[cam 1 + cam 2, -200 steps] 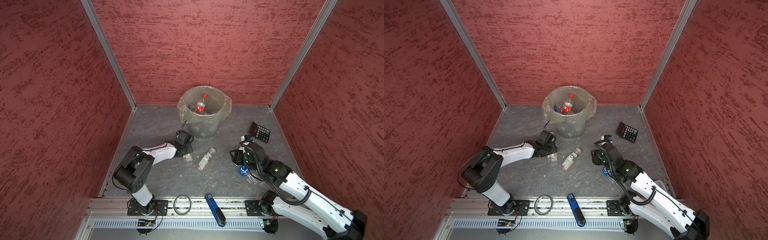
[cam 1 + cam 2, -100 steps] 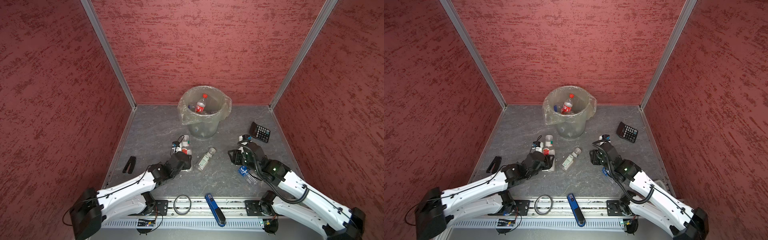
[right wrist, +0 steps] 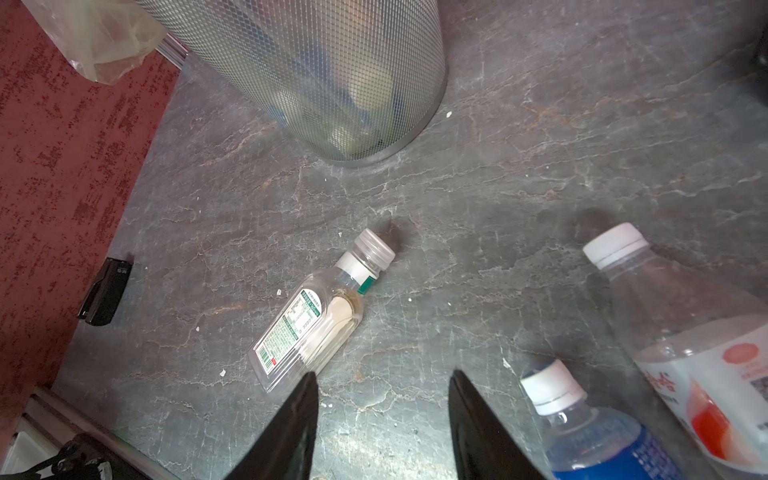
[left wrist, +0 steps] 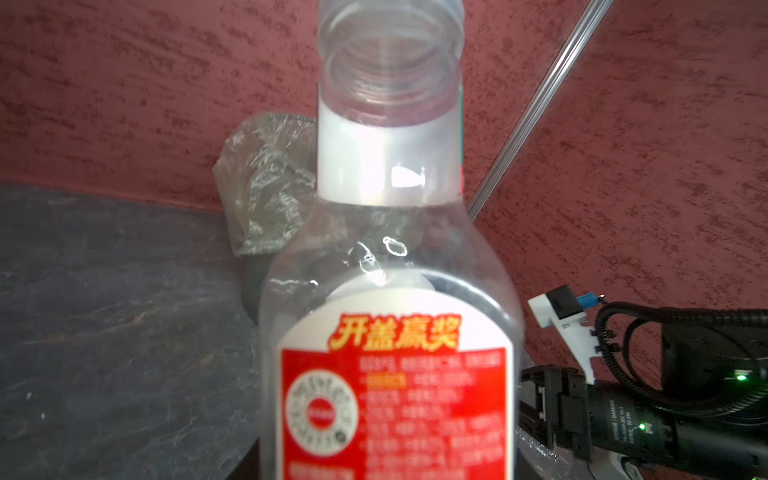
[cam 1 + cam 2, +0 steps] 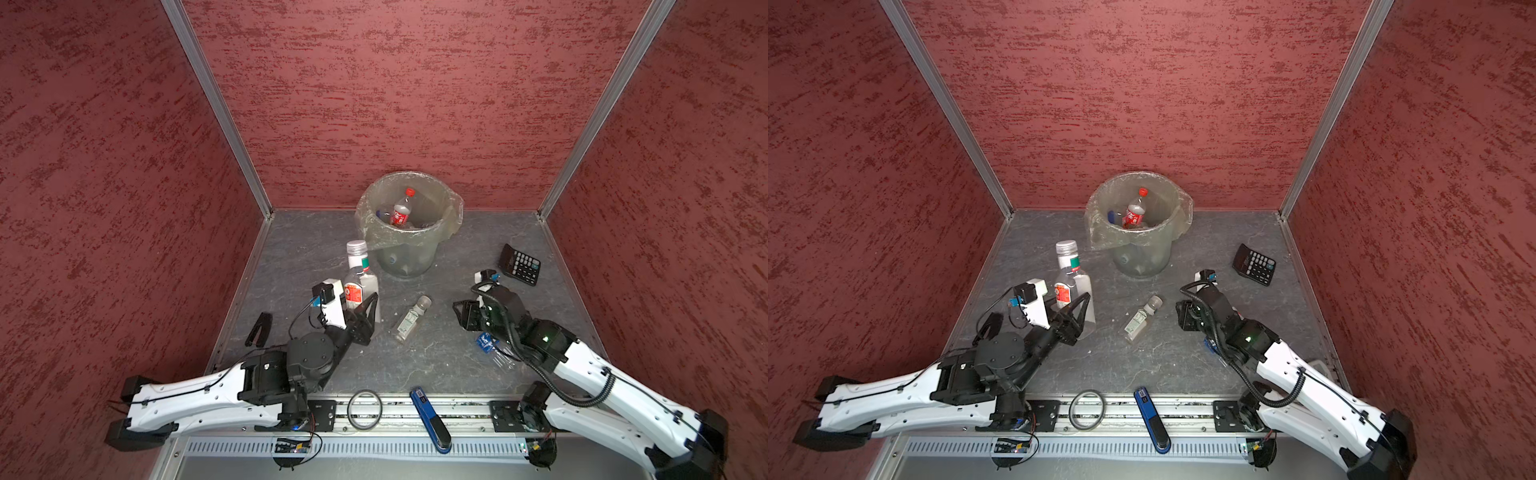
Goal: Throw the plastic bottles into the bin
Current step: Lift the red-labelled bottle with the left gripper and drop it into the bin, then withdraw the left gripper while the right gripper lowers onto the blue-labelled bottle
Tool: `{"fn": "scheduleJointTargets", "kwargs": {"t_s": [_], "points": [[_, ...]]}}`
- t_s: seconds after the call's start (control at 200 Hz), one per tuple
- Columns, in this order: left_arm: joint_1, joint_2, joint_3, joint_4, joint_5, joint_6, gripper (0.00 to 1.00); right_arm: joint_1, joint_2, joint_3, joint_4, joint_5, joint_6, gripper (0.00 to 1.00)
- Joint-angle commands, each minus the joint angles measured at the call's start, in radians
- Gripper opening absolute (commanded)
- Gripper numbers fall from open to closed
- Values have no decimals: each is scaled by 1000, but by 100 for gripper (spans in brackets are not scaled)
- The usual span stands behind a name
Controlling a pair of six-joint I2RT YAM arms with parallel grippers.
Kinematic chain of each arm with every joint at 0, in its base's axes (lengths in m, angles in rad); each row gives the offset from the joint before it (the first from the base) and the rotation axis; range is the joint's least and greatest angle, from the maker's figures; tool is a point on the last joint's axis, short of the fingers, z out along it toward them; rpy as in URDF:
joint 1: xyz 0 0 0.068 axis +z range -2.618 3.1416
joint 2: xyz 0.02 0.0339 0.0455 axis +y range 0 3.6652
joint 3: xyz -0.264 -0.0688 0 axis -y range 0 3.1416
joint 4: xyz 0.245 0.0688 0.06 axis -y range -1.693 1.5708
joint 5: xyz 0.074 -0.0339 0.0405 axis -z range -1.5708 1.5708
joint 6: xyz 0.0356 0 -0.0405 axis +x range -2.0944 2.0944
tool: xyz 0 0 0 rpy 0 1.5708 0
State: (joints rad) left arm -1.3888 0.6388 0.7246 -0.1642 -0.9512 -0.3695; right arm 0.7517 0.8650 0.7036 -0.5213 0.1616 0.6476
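My left gripper (image 5: 362, 309) (image 5: 1076, 311) is shut on a clear plastic bottle with a red label (image 5: 358, 286) (image 5: 1070, 286) (image 4: 390, 374), held upright above the floor, left of the bin (image 5: 415, 259) (image 5: 1144, 259). The bin is a grey-green bucket with a clear bag and holds a red-capped bottle (image 5: 402, 212) among others. A green-labelled bottle (image 5: 409, 320) (image 3: 316, 324) lies on the floor between the arms. My right gripper (image 5: 467, 316) (image 3: 382, 376) hangs open just beside it, nothing between its fingers. A blue-labelled bottle (image 3: 594, 432) and a white-labelled one (image 3: 685, 332) lie by the right arm.
A black calculator (image 5: 519, 264) lies at the right, near the wall. A blue-and-black stapler (image 5: 430, 417) and a black ring (image 5: 364, 409) rest on the front rail. A black clip (image 5: 258, 329) sits by the left wall. Red walls close in three sides.
My left gripper, which was down at the floor near the bin, has come up and back with the red-label bottle in it. The right arm has barely moved.
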Motion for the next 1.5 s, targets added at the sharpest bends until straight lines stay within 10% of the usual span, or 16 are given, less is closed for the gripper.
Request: {"fn": "scheduleJointTargets", "kwargs": {"t_s": [0.0, 0.14, 0.301, 0.546, 0.701, 1.017, 1.197, 1.493], "points": [[-13, 69, 60, 198, -88, 276, 53, 11, -13, 12, 6, 35, 15, 52], [91, 164, 163, 248, 35, 358, 54, 14, -19, 15, 1, 39, 19, 52], [470, 307, 327, 148, 418, 177, 57, 19, -27, 16, -3, 44, 26, 51], [848, 881, 886, 28, 906, 36, 81, 29, -46, 19, -19, 62, 44, 52], [892, 1117, 1157, -174, 964, -16, 99, 33, -99, 20, -69, 86, 58, 52], [809, 799, 828, 45, 837, 99, 99, 35, -105, 2, -83, 64, 60, 56], [791, 675, 738, -16, 800, 118, 99, 37, -5, 8, 3, 23, 85, 86], [749, 470, 442, -130, 846, 132, 99, 46, 97, 84, -78, 116, 92, 93]]}}
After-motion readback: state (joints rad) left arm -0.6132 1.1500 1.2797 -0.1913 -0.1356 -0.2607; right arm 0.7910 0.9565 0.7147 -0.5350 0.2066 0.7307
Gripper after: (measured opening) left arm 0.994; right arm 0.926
